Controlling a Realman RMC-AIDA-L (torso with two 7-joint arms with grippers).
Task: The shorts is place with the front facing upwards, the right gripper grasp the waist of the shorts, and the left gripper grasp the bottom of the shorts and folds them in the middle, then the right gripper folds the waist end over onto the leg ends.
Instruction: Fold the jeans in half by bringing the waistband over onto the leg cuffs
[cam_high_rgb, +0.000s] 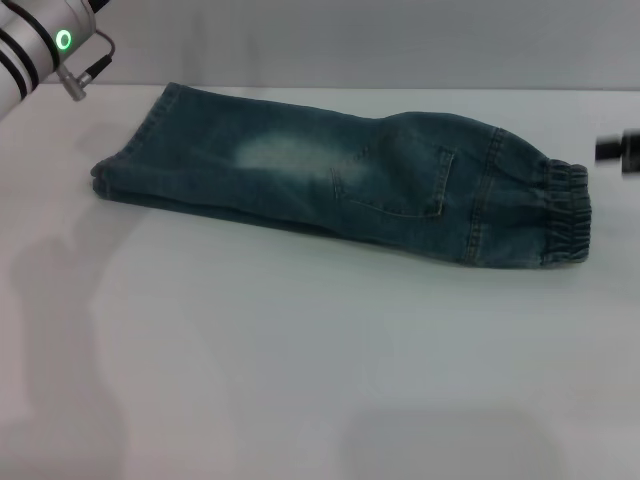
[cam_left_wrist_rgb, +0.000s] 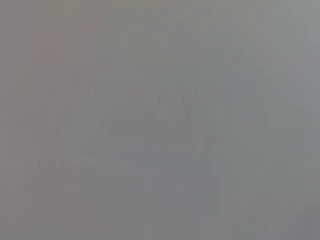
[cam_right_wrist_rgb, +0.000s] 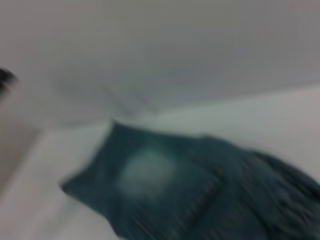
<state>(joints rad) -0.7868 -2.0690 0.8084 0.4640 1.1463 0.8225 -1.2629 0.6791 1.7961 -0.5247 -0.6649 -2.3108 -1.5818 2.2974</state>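
Observation:
The shorts (cam_high_rgb: 340, 180) lie on the white table, folded lengthwise into one long denim strip with a pale faded patch and a stitched pocket facing up. The waist (cam_high_rgb: 566, 214), a gathered elastic band, is at the right end. The bottom of the shorts (cam_high_rgb: 135, 150), the flat hemmed leg ends, is at the left end. The left arm's silver wrist with a green ring (cam_high_rgb: 63, 40) shows, raised at the far left corner, apart from the cloth. A black tip of the right gripper (cam_high_rgb: 620, 148) pokes in at the right edge, just beyond the waist. The right wrist view shows the shorts (cam_right_wrist_rgb: 170, 190), blurred.
The white table (cam_high_rgb: 320, 360) stretches wide in front of the shorts. Its back edge (cam_high_rgb: 330, 88) runs just behind them, against a grey wall. The left wrist view shows only a plain grey surface.

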